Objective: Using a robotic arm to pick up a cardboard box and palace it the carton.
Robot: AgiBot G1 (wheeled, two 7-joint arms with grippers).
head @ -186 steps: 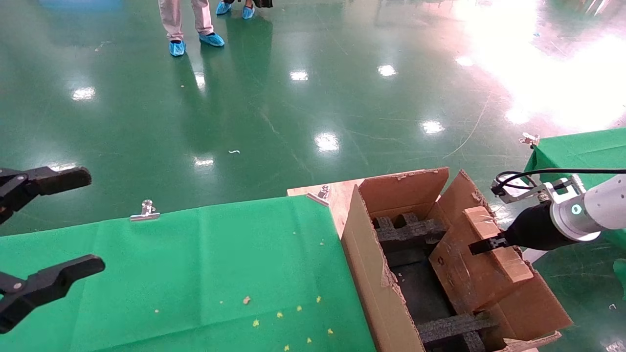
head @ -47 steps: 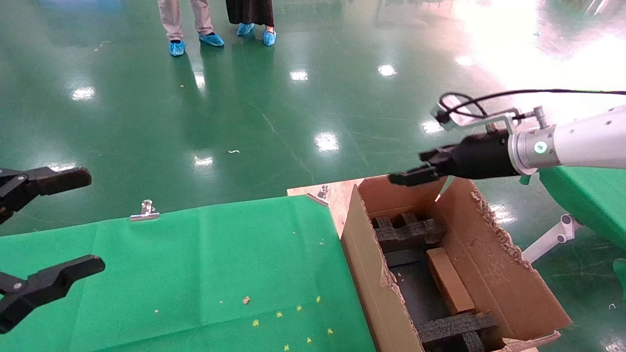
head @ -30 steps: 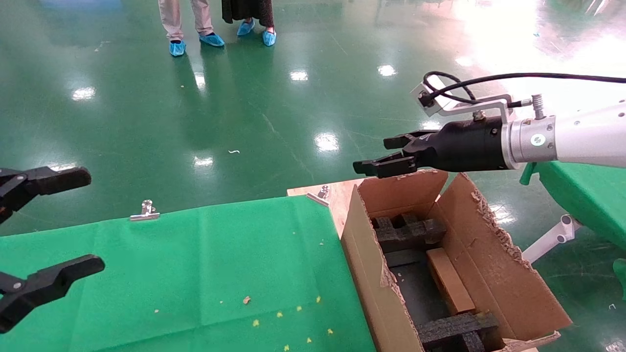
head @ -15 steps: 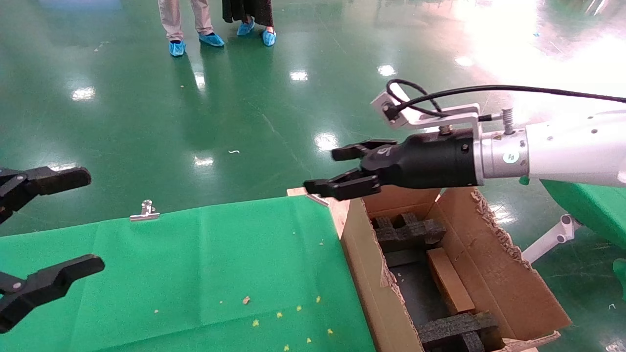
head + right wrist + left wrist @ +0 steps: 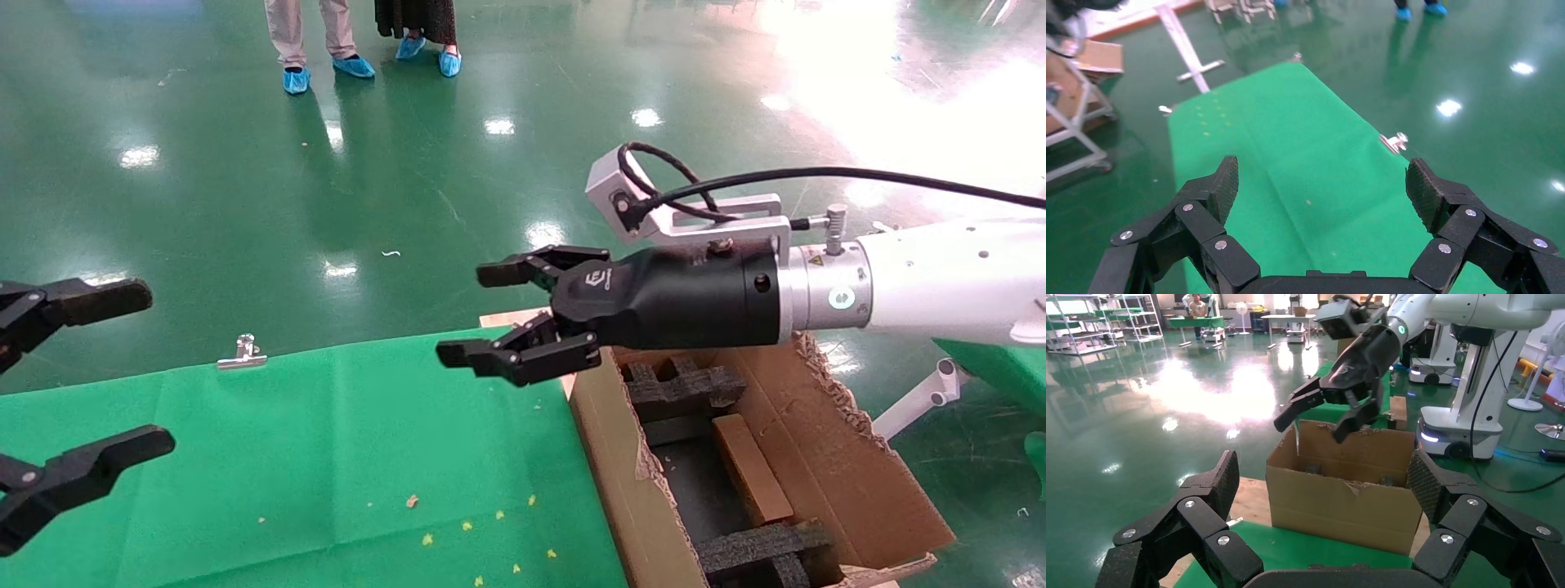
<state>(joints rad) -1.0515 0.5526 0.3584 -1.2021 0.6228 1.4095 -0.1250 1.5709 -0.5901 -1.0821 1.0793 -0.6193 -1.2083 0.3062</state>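
The carton [image 5: 850, 474] stands open at the right end of the green table, with black foam inserts [image 5: 682, 388] inside. The small cardboard box [image 5: 752, 469] lies inside it, on edge between the foam pieces. My right gripper [image 5: 478, 314] on the white robotic arm [image 5: 940, 282] is open and empty, held in the air above the carton's left wall and the table's far right corner. It also shows in the left wrist view [image 5: 1318, 419] above the carton [image 5: 1343, 496]. My left gripper [image 5: 98, 376] is open and empty at the far left.
The green cloth table [image 5: 327, 457] carries small crumbs and is held by metal clips [image 5: 243, 351]. A second green table [image 5: 993, 343] stands at the right. People in blue shoe covers [image 5: 327, 69] stand far off on the glossy green floor.
My right gripper, which held the cardboard box over the carton six seconds ago, has let it go inside, risen, and swung left over the carton's left wall. The left gripper has not moved.
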